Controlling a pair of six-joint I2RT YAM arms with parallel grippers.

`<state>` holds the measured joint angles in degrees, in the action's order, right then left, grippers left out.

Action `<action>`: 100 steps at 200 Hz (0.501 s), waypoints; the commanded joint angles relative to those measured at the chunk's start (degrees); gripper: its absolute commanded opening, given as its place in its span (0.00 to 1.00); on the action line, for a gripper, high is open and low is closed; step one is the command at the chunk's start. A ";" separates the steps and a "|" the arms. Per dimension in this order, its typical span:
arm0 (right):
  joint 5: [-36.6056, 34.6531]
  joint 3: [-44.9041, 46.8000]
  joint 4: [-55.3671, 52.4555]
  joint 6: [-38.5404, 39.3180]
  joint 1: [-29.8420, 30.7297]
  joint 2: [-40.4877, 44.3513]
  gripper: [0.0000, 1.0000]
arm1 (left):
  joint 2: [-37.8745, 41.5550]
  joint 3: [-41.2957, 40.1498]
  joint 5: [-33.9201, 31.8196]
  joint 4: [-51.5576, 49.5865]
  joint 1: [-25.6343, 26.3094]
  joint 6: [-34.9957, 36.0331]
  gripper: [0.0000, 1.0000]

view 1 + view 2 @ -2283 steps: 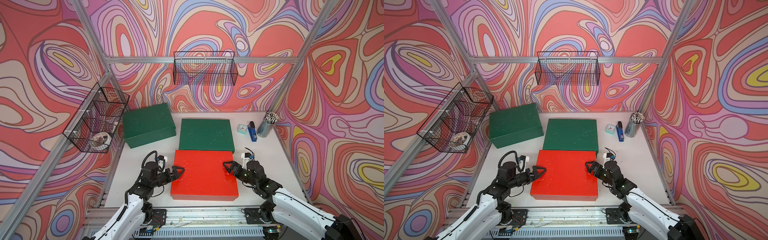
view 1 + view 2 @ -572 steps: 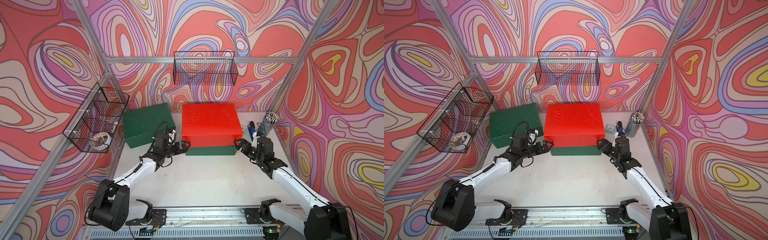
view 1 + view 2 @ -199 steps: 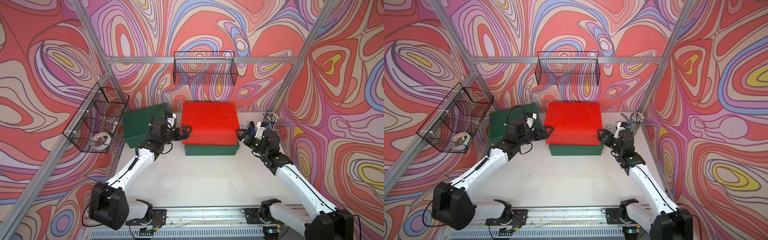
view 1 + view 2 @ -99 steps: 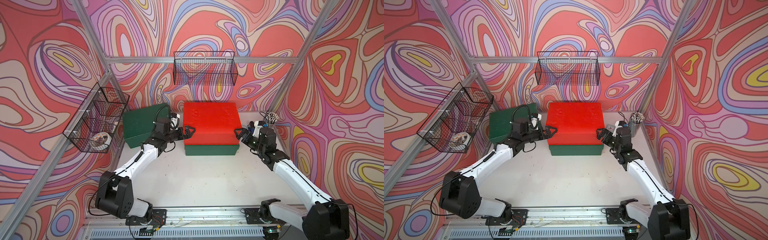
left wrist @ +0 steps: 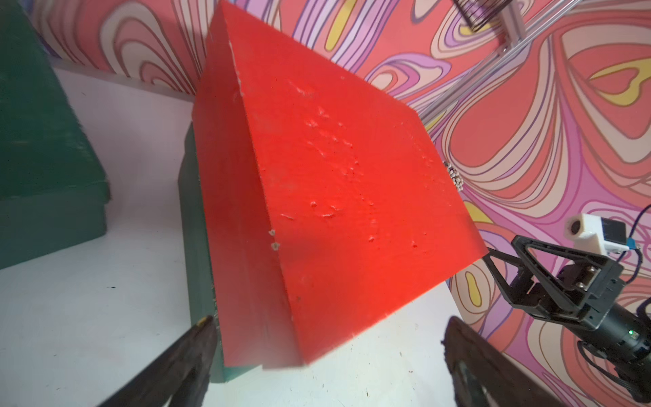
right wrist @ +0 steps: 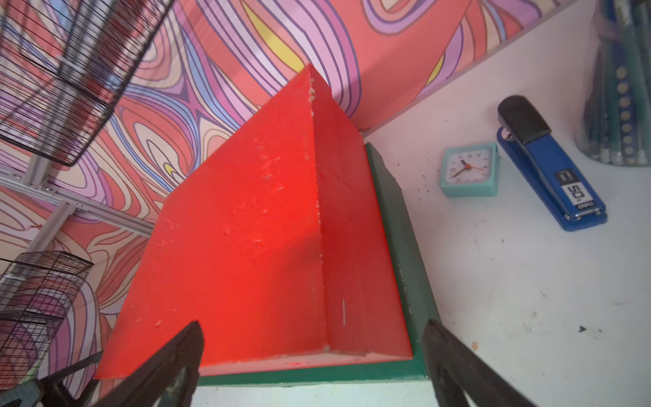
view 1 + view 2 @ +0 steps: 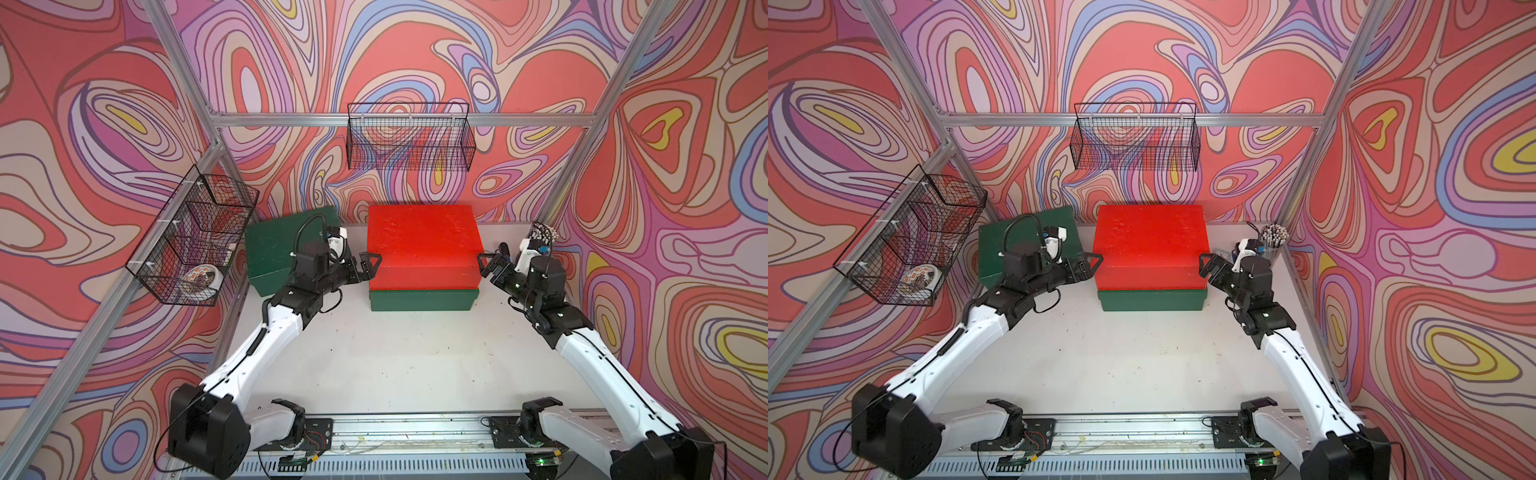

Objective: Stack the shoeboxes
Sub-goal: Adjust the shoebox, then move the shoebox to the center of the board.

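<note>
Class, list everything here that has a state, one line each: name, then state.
red shoebox, lid on, stacked on a green one
lower green shoebox, lid on, under the red one
other green shoebox, lid on, unstacked, apart
left gripper, open
right gripper, open
stapler, closed

1. We see the front half of the table (image 7: 395, 361) bare, with wide room for either arm.
2. At the back middle, the red shoebox (image 7: 422, 241) on a green shoebox (image 7: 422, 300) blocks the way. The back-wall wire basket (image 7: 409, 141) hangs above them.
3. We find a narrow bare lane between that stack and the second green shoebox (image 7: 270, 249). The left gripper (image 7: 370, 266), jaws spread, sits at its mouth.
4. Right of the stack, the alarm clock (image 6: 468, 169), stapler (image 6: 549, 169) and pencil cup (image 7: 1273, 241) crowd the corner behind the right gripper (image 7: 488, 266), also spread.
5. The left-wall wire basket (image 7: 191, 241) overhangs the table's left edge.
</note>
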<state>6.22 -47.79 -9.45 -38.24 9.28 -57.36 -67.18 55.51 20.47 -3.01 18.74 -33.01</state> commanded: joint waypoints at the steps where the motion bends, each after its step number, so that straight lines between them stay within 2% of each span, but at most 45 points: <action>1: -2.75 -0.63 -3.21 1.07 -0.29 4.39 0.98 | 8.24 -3.73 -9.46 -2.33 -0.13 -0.15 1.00; 39: -6.09 3.02 -6.86 1.09 -0.31 12.13 0.98 | 20.29 -11.54 -22.93 -7.16 -0.29 -2.89 1.00; 56: -8.19 5.44 -8.57 0.94 -0.31 15.35 0.98 | 23.97 -15.61 -26.09 -7.28 -0.37 -3.82 1.00; 76: -9.98 8.59 -8.08 0.62 -0.31 18.56 0.98 | 27.78 -21.47 -31.90 -6.90 -0.47 -9.14 1.00; 100: -10.43 8.94 -8.45 0.97 -0.31 19.90 0.99 | 31.67 -30.07 -31.03 2.17 -0.86 -9.15 1.00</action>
<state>-1.78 -39.44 -16.51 -37.95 9.28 -38.63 -38.26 31.22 -6.50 -6.83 18.48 -39.29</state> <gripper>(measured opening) 0.984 0.998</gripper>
